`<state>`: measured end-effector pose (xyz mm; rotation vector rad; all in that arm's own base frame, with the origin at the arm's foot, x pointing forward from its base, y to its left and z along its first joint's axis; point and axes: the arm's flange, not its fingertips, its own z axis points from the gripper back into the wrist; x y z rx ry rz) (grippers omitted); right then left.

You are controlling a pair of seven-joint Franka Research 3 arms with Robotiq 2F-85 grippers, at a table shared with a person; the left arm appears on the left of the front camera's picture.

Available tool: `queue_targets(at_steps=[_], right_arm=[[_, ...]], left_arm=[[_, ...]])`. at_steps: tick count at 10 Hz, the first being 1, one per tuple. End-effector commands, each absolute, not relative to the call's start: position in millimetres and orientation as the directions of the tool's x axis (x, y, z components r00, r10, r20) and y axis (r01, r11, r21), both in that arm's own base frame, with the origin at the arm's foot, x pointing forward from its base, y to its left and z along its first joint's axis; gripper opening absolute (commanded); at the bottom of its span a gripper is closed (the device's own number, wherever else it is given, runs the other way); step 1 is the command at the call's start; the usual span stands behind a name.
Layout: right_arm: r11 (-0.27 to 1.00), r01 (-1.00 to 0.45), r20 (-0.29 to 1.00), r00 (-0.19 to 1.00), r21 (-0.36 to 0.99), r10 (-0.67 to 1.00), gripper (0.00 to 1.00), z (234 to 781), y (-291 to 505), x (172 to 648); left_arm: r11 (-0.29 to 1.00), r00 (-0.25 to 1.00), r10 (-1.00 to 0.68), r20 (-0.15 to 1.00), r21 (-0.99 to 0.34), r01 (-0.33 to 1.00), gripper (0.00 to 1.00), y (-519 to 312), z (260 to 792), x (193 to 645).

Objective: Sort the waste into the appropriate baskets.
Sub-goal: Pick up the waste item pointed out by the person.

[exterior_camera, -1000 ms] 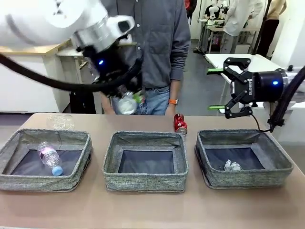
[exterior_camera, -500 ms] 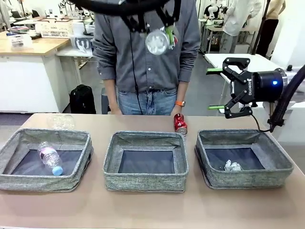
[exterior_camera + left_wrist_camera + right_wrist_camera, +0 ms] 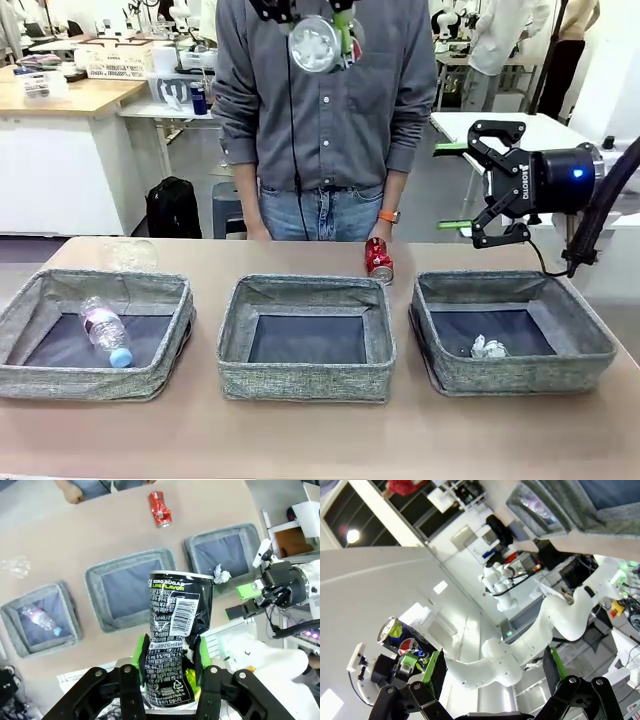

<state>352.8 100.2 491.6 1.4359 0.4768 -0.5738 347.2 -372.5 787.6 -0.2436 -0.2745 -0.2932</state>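
- On the bench point(image 3: 300, 440), three grey woven-fabric baskets stand in a row
- Left basket point(image 3: 60, 380) contains a clear plastic bottle with pink label and blue cap point(image 3: 104, 333); right basket point(image 3: 520, 375) contains a small white-silver wad point(image 3: 488, 348); middle basket point(image 3: 305, 382) shows a bare dark bottom
- Assessment: two items placed, three outstanding
- Outstanding on the bench: a second clear plastic bottle point(image 3: 128, 255) lying just behind the left basket, and a red can point(image 3: 378, 260) lying beyond the gap between the middle and right baskets, near the person's hand point(image 3: 380, 228)
- Outstanding in the air: a black-and-white printed can point(image 3: 175, 625), clamped by the left tool point(image 3: 170, 652) with green pads on either side of its lower body, high above the baskets
- Right tool point(image 3: 448, 187) has its fingers wide apart with nothing between them and hangs above the far side of the right basket
- Front view presents the held can's round silver end against the person's grey shirt; left wrist view adds its barcode, dented wall and all three baskets from above
- Right wrist view confirms its own fingers are empty, with the left arm and can farther off
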Motion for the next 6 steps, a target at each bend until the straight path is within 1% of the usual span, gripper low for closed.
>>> queue_targets(at_steps=[1,6], right_arm=[[0.026,0.633,-0.63,0.773,0.774,-0.068,1.0,496.0,102.2,353.4],[0.026,0.633,-0.63,0.773,0.774,-0.068,1.0,496.0,102.2,353.4]], left_arm=[[0.922,0.922,-0.241,0.302,-0.224,0.314,0.44,-373.9,784.3,348.6],[0.922,0.922,-0.241,0.302,-0.224,0.314,0.44,-373.9,784.3,348.6]])
